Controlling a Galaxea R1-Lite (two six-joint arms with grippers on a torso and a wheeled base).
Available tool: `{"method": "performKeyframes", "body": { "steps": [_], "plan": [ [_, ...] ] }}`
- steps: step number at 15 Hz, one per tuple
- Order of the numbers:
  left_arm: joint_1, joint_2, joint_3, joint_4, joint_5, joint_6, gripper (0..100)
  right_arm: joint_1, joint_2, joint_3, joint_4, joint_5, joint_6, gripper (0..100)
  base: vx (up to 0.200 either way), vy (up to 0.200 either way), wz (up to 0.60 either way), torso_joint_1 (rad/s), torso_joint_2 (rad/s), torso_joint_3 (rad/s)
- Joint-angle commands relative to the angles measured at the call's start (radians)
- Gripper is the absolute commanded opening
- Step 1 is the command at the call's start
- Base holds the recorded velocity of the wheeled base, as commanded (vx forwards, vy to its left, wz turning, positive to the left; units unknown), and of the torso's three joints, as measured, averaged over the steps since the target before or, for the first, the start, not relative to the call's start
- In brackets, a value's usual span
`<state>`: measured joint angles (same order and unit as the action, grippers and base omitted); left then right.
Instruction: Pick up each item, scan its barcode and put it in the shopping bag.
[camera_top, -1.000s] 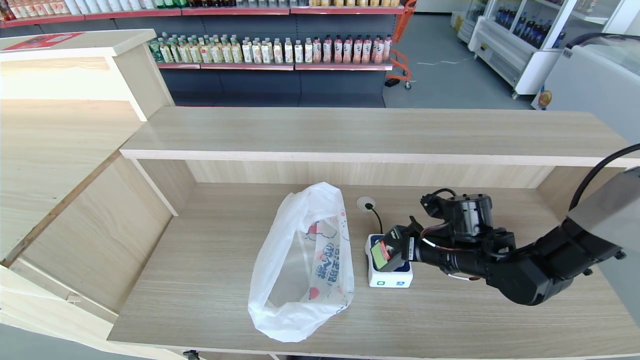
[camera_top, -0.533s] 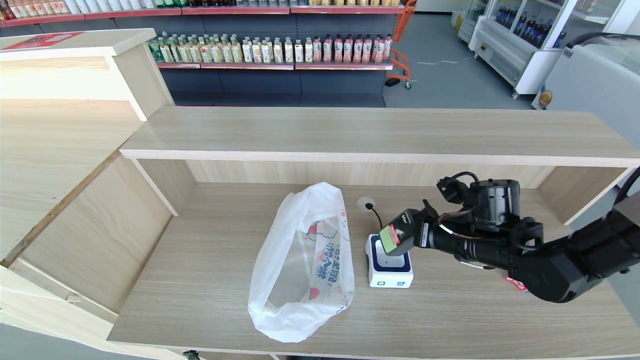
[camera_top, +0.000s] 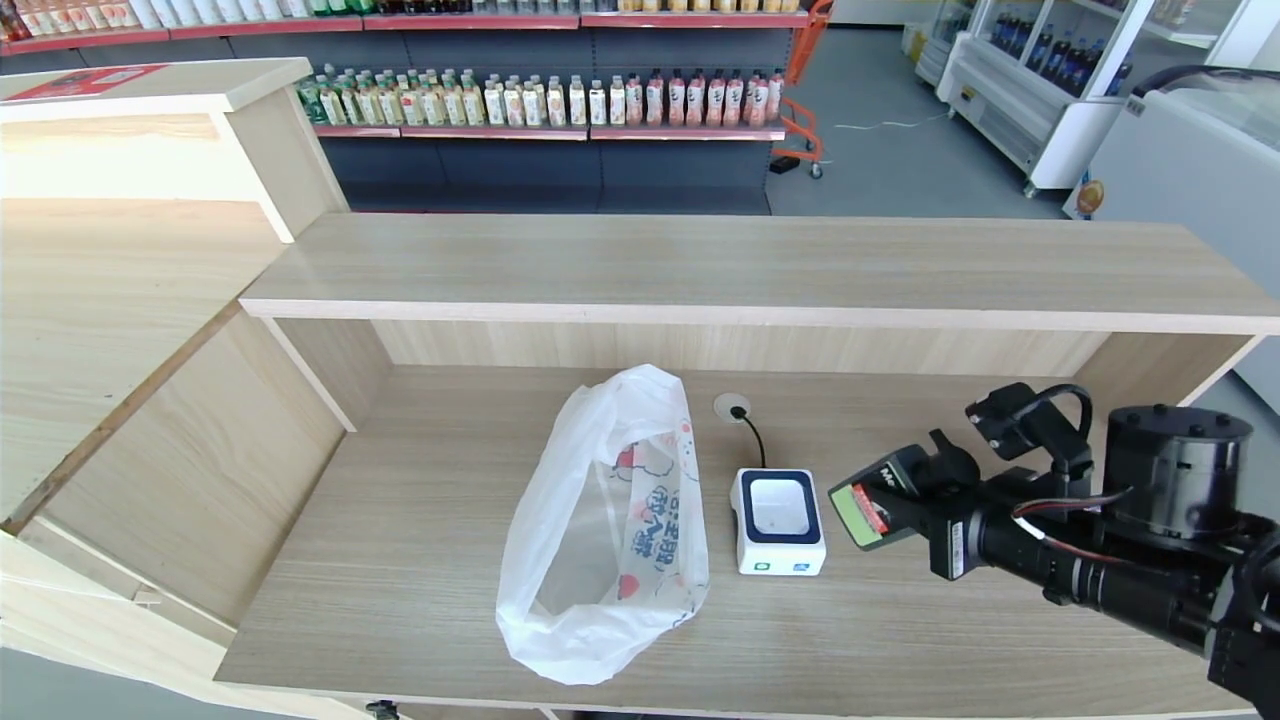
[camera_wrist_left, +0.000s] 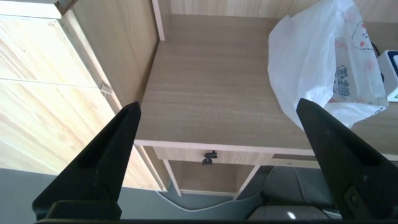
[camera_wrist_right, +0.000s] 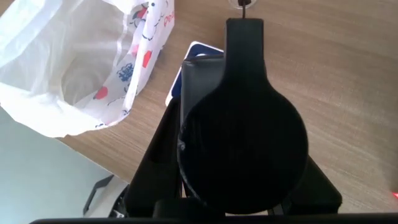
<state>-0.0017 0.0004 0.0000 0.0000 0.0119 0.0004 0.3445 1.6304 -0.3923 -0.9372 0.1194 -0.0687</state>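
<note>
My right gripper (camera_top: 885, 500) hangs over the counter just right of the scanner, shut on a small dark item (camera_top: 858, 512) whose green and red face is turned toward the scanner. From the right wrist view that item (camera_wrist_right: 242, 143) is a round black shape covering the fingers. The white scanner (camera_top: 778, 520) with its dark blue frame lies flat and uncovered. Left of it lies the white printed shopping bag (camera_top: 600, 530), its mouth open toward the front edge. My left gripper (camera_wrist_left: 217, 162) is open, high over the counter's front left corner, holding nothing.
The scanner's black cable runs back to a round grommet (camera_top: 732, 406). A raised wooden ledge (camera_top: 760, 265) walls the back of the counter and a side panel (camera_top: 200, 460) closes the left. Bare counter lies left of the bag (camera_wrist_left: 323, 56).
My right arm has drawn back to the right with the item, from right over the scanner window to beside it. The bag and scanner have stayed put.
</note>
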Motion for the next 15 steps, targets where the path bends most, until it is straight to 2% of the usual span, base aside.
{"method": "performKeyframes", "body": {
  "steps": [1,2,5,11,15],
  "plan": [
    [0.0,0.0,0.0,0.0,0.0,0.0,100,-0.004,-0.04,0.026,-0.003,0.0,0.0,0,0.0,0.0,0.0,0.0,0.0,0.0],
    [0.0,0.0,0.0,0.0,0.0,0.0,100,-0.01,-0.04,0.03,-0.002,0.002,0.0,0,0.0,0.0,0.0,0.0,0.0,0.0],
    [0.0,0.0,0.0,0.0,0.0,0.001,100,-0.01,-0.027,0.03,-0.002,0.002,0.0,0,-0.2,0.0,0.0,0.006,0.01,0.001],
    [0.0,0.0,0.0,0.0,0.0,0.0,100,-0.009,-0.012,0.02,-0.002,0.011,0.037,0,0.0,0.0,0.0,0.0,0.0,0.0],
    [0.0,0.0,0.0,0.0,0.002,-0.003,100,-0.009,-0.011,-0.006,-0.002,0.016,0.07,0,0.0,0.2,0.0,0.004,0.0,0.001]
  ]
}}
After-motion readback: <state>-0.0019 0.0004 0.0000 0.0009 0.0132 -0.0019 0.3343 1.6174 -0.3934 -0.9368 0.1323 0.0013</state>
